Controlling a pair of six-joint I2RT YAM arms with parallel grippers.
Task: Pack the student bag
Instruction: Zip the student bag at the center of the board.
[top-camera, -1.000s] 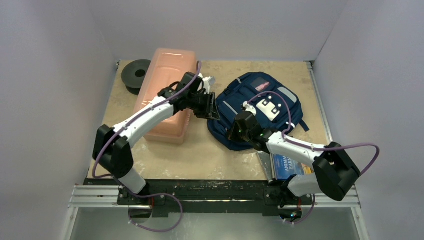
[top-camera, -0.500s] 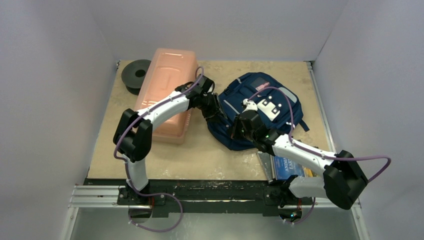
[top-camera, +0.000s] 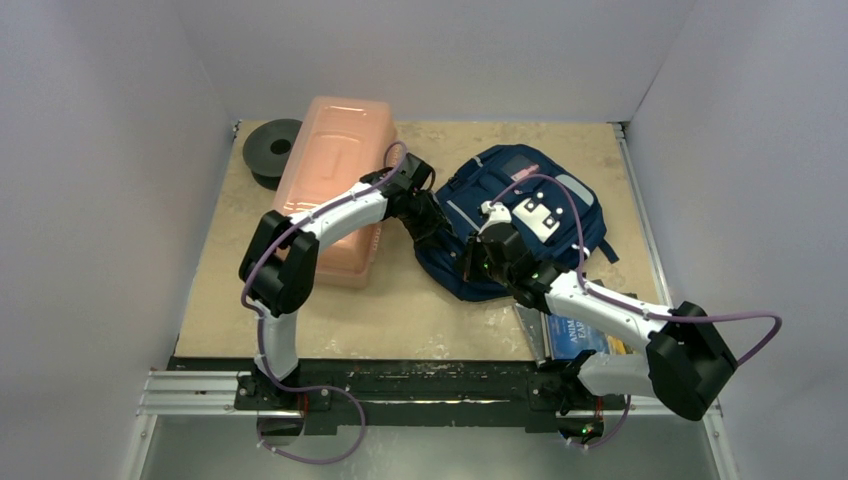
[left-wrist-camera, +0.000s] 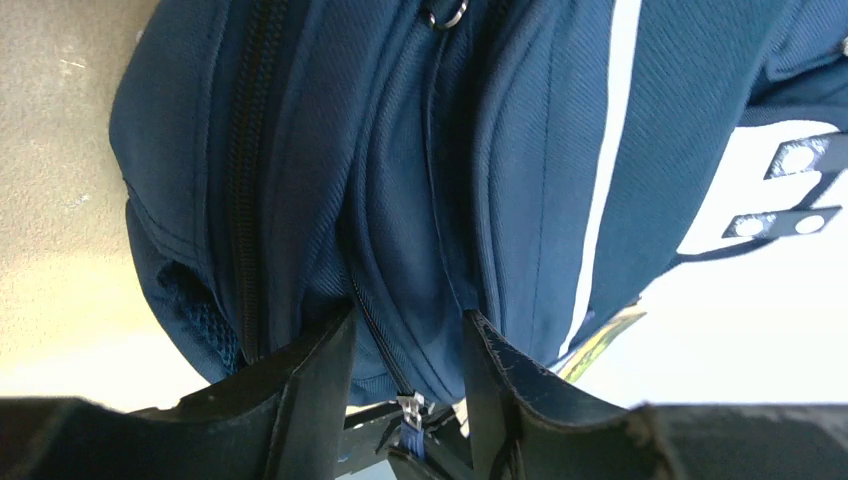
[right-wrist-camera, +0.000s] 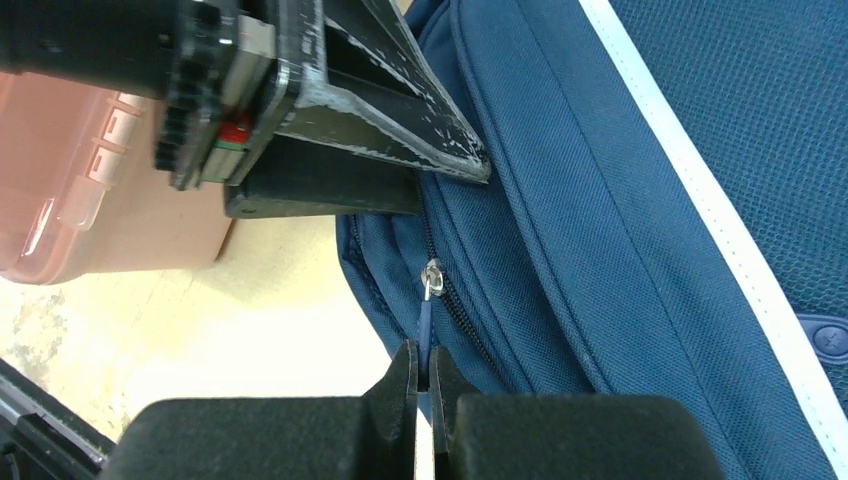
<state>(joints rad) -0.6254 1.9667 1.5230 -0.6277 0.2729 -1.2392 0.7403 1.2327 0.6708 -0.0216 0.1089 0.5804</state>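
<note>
The student bag (top-camera: 580, 215), navy with light grey stripes, lies flat at the centre right of the table. My left gripper (top-camera: 432, 225) is at its left edge. In the left wrist view it (left-wrist-camera: 405, 320) is closing on a ridge of the bag's fabric (left-wrist-camera: 400, 200) along the zip line. My right gripper (top-camera: 470, 265) is at the bag's near left edge. In the right wrist view it (right-wrist-camera: 423, 360) is shut on the blue zipper pull (right-wrist-camera: 424, 320), with the silver slider (right-wrist-camera: 432, 275) just above. The left fingers (right-wrist-camera: 400, 110) press on the bag just beyond it.
A long pink translucent box (top-camera: 330, 190) lies left of the bag, under my left arm. A black spool (top-camera: 270, 150) stands at the far left. A book (top-camera: 580, 335) lies at the near right under my right arm. Walls enclose the table.
My left arm moved down at the bag's left edge, and its jaws narrowed onto the fabric. My right gripper shifted slightly and stays on the zipper pull.
</note>
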